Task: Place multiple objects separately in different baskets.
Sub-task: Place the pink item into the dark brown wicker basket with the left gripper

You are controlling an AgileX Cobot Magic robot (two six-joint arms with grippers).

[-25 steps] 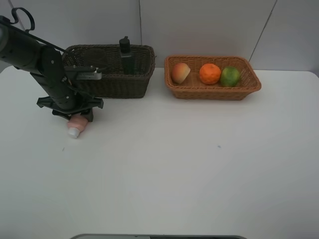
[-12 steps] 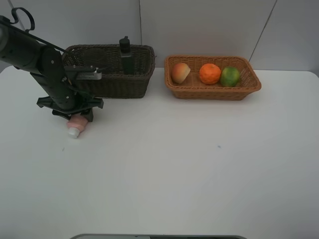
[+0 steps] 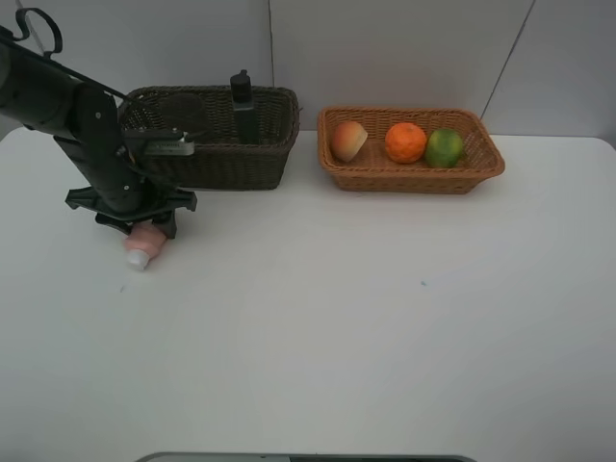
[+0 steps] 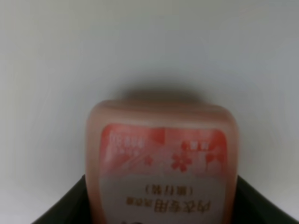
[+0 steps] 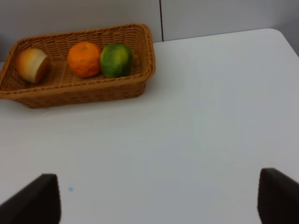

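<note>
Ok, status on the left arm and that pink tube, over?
Left gripper down on pink tube, jaws around it, tube at table level. Right gripper open, idle. Dark basket close behind, path clear.

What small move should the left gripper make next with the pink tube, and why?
Probably lift the pink tube straight up, then carry it toward the dark basket. The left gripper seems closed on the tube, which is low at the white table, in front of that basket. The three fruits already lie in the tan basket, and the pump bottle stands in the dark one.
</note>
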